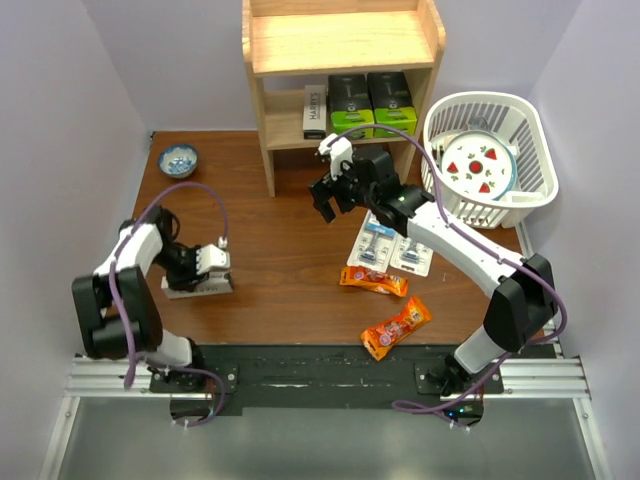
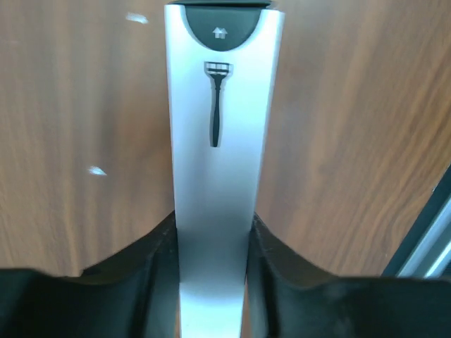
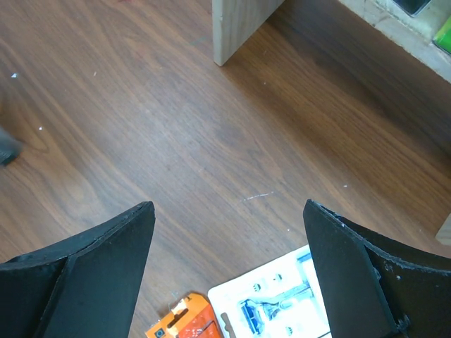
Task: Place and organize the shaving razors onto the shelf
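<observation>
Long razor box [image 2: 215, 176]: a slim silver-grey carton with a razor drawn on its top face. It lies flat on the counter [image 1: 270, 250] on the left side, well apart from the shelf [image 1: 340, 40].
Handling: probably light and stiff, since it is card with square edges. The satin faces look slippery, so a skewed pinch could let it swivel.
Where to hold: across the narrow width, with a pad on each long side, near the middle rather than at one end (the end with the dark cap reaches well past the fingers).
Box to left claw [image 2: 213, 220]: the box runs straight between the fingers, one finger against each long side, with no gap visible in the wrist view.
Left claw state: clenched on the long razor box, which seems not yet lifted off the counter.
Blister cards [image 1: 390, 245]: two flat clear packs side by side near the centre of the counter. They are likely bendy, thin and hard to get under.
Right claw [image 3: 229, 208]: released, jaws wide with nothing between them. It hovers over bare wood between the shelf's foot and the blister cards, whose corner shows just below the fingers.
Shelf contents: the HARRY'S box [image 1: 315, 110] and two black boxes [image 1: 368, 102] stand in a row on the lower board.
Not for shelving: the orange snack packets [image 1: 396, 327], just beside the cards.
</observation>
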You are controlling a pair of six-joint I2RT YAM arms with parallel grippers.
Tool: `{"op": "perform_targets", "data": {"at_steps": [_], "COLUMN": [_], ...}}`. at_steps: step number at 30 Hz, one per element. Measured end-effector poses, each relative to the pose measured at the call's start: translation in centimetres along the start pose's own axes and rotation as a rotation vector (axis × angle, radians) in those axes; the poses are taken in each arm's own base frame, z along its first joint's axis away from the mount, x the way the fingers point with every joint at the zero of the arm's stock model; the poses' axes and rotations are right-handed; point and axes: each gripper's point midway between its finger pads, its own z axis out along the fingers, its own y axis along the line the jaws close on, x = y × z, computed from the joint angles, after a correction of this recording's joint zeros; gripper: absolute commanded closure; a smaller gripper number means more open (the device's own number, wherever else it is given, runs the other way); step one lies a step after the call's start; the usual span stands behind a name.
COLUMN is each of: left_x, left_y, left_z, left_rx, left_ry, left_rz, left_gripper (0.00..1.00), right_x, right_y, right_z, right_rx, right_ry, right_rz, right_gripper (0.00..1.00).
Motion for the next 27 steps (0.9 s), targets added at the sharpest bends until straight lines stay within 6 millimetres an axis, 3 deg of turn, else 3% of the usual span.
{"op": "perform_targets", "data": {"at_steps": [1,3,9,13,17,21,23,24,27], "left_x": [-0.4,-0.8,-3.2,-6.4,-9.7,-12.3,-12.8,-12.9,-13.0], "left_y": [0.7,1.7,2.9,2.5,0.7,-1.5,-1.9,-1.7,0.3], "left_z": [0.1,0.2,0.6,1.1,2.2,3.5,3.9,4.3,5.3], "left_rx": [0.029,0.084,0.211,0.267,0.35,0.444,0.469,0.467,0.386], "left_ry": [-0.02,-0.048,-0.152,-0.209,-0.202,-0.178,-0.171,-0.17,-0.17], "left_rz": [-0.03,-0.089,-0.212,-0.199,-0.117,-0.089,-0.105,-0.126,-0.156], "left_gripper": [0.79,0.8,0.73,0.72,0.71,0.59,0.44,0.33,0.21], "right_x": [0.1,0.4,1.5,2.2,4.0,4.9,5.2,5.2,5.2], "right_y": [0.0,0.0,0.1,0.2,0.9,1.5,1.7,1.9,2.3], "right_z": [0.1,0.5,1.2,0.9,-0.1,-0.4,-0.4,-0.4,-0.4], "right_rx": [0.0,-0.002,-0.005,-0.006,-0.035,-0.066,-0.079,-0.088,-0.107], "right_ry": [0.004,0.018,0.052,0.057,0.085,0.1,0.107,0.107,0.105], "right_rz": [0.0,0.001,0.007,0.007,0.006,0.009,0.011,0.012,0.014], "right_gripper": [0.1,0.1,0.1,0.1,0.1,0.1,0.1,0.1,0.1]}}
